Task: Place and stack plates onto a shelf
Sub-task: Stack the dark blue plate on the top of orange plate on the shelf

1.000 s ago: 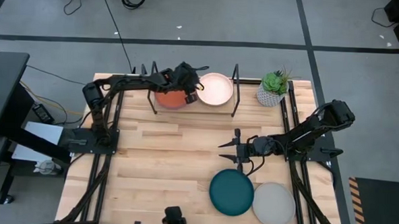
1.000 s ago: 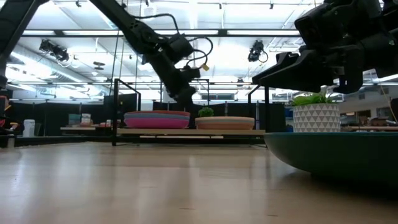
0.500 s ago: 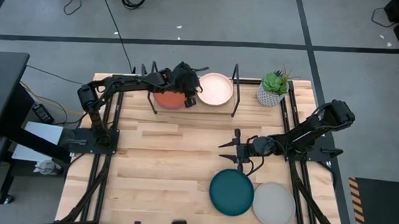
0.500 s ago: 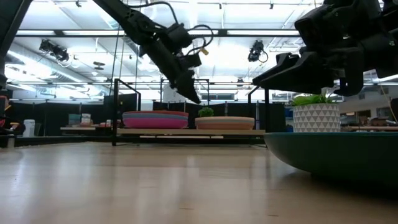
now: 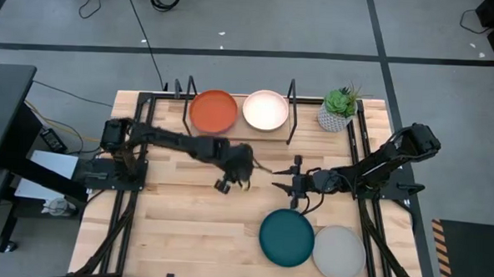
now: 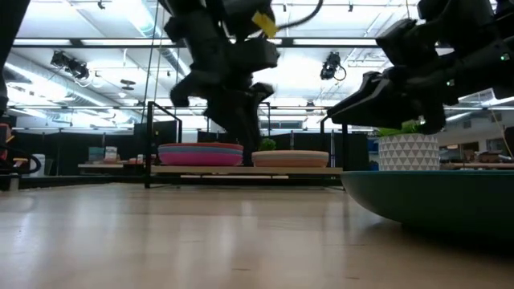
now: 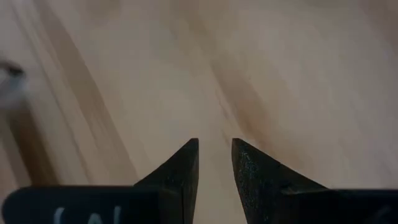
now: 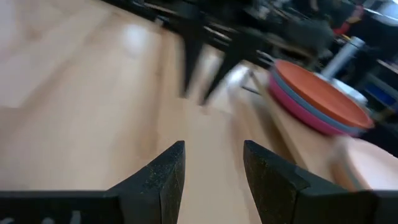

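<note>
Two plates remain to be shelved: the dark teal plate (image 5: 286, 238) and the grey plate (image 5: 339, 253) are seen lying side by side, touching or nearly so, on the near part of the bench (image 5: 168, 227), well apart from the shelf (image 5: 239, 131). On the shelf, an orange plate (image 5: 213, 110) is seen topping a stack of magenta and blue ones, and a cream plate (image 5: 266, 110) is set on the pile beside it.

Judged from this layout, the step in hand is the fetching of the teal plate. It would be done best by bringing an end effector down at the plate's rim with the fingers spread enough to straddle the low lip, one finger slid under the edge, and by lifting the plate level so that the grey neighbour is not dragged along.

The left end effector (image 5: 231, 179) is held low over bare wood at the middle of the bench, its arm stretched out from the left side; its fingers are nearly closed, with a narrow gap and nothing gripped. The right end effector (image 5: 290, 184) is held just beyond the teal plate, close to the left one and pointed toward it; its fingers are parted and empty, and the shelf stack is faced in its wrist view. Crowding between the two arms is a risk to be watched.
</note>
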Controlling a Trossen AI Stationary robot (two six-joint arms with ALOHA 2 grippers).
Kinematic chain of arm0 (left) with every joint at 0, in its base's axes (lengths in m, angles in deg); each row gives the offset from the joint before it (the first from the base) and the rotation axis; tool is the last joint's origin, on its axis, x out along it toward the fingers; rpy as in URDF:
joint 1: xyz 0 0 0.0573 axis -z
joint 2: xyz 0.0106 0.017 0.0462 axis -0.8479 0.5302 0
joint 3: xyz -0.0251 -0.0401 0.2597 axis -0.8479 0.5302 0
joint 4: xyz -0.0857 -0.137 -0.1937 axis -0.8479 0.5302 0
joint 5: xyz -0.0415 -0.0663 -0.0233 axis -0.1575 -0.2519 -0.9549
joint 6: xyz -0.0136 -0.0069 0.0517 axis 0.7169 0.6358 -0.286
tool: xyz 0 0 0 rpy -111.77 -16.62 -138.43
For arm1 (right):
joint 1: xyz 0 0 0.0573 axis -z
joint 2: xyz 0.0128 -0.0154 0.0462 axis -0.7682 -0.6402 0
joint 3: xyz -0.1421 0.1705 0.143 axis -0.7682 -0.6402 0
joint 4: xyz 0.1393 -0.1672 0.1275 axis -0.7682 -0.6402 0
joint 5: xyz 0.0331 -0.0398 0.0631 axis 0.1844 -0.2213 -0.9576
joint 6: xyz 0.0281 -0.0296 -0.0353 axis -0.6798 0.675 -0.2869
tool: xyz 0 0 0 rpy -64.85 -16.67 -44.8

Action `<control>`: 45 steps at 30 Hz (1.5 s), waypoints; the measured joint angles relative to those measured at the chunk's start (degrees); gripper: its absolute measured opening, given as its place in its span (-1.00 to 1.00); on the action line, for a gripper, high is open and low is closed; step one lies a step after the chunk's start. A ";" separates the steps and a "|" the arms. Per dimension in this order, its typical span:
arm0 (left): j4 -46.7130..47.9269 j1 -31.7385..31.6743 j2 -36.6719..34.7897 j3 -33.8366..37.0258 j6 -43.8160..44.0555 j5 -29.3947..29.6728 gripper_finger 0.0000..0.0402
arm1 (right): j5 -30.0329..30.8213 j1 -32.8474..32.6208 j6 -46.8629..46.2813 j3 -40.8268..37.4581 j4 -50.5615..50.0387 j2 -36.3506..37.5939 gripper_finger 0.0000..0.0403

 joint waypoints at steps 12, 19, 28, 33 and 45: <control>-5.91 5.08 0.07 3.08 -1.04 5.62 -0.64 | 1.68 1.07 -4.97 1.36 -3.89 0.62 -0.20; -15.81 5.19 -8.40 16.97 -1.79 6.05 -0.93 | -5.69 3.46 -10.67 9.20 -19.90 0.64 -0.29; -29.40 5.44 -21.91 31.85 -1.22 6.39 -0.91 | -14.05 3.37 -19.70 26.74 -52.33 -0.46 -0.32; -32.49 5.47 -25.50 37.73 0.31 6.42 -0.92 | -19.99 2.67 -24.14 34.67 -62.81 -4.26 -0.32; -36.02 5.88 -27.13 41.35 3.35 7.22 -0.92 | -39.79 2.69 -27.92 47.73 -85.56 -17.45 -0.21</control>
